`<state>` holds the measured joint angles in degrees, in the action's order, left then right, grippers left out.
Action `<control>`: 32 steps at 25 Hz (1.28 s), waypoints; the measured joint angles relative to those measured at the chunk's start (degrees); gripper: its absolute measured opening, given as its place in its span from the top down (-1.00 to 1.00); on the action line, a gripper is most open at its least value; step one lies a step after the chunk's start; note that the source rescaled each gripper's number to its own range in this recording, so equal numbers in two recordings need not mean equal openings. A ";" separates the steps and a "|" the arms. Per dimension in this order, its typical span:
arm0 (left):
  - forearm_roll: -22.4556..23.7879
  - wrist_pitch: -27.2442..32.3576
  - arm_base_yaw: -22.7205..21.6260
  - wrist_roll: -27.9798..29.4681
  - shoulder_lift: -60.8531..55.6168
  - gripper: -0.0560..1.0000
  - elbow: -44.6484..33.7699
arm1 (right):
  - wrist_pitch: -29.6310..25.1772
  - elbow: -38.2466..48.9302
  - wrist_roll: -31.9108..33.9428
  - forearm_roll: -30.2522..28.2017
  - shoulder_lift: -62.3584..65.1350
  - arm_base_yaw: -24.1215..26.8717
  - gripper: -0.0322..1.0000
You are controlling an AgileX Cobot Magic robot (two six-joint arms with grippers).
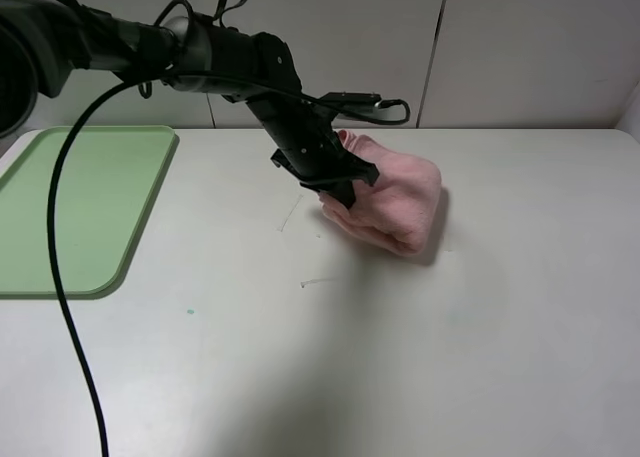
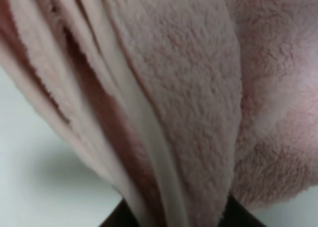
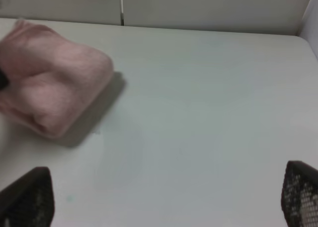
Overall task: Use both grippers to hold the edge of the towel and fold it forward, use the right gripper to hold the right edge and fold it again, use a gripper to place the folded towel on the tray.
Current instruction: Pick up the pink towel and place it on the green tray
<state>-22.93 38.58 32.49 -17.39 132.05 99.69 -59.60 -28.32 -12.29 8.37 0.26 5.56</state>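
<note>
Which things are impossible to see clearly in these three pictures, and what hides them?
- Left gripper: exterior high view, its jaw tips sink into the towel; the left wrist view shows only blurred folds and dark fingertips at the bottom edge.
- Towel label and corner loop: not visible in any view, hidden in the folds.
- Tray: exterior high view, its left side is cut off by the picture edge.
- Right gripper: right wrist view, only two fingertips show; absent from the exterior high view.
</note>
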 joint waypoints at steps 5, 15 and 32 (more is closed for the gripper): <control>3.08 4.26 -3.02 1.42 -2.09 0.67 0.00 | 0.00 0.00 0.00 0.00 0.00 0.00 -1.00; 6.34 3.81 -8.01 2.81 -10.91 0.67 -8.70 | 0.00 0.00 0.00 0.00 0.00 0.00 -1.00; 10.55 0.08 -24.79 3.04 -26.32 0.67 -28.85 | 0.00 0.00 0.00 0.05 0.00 0.00 -1.00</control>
<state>-12.38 38.66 7.69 -14.35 105.73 70.84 -59.60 -28.32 -12.29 8.43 0.26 5.56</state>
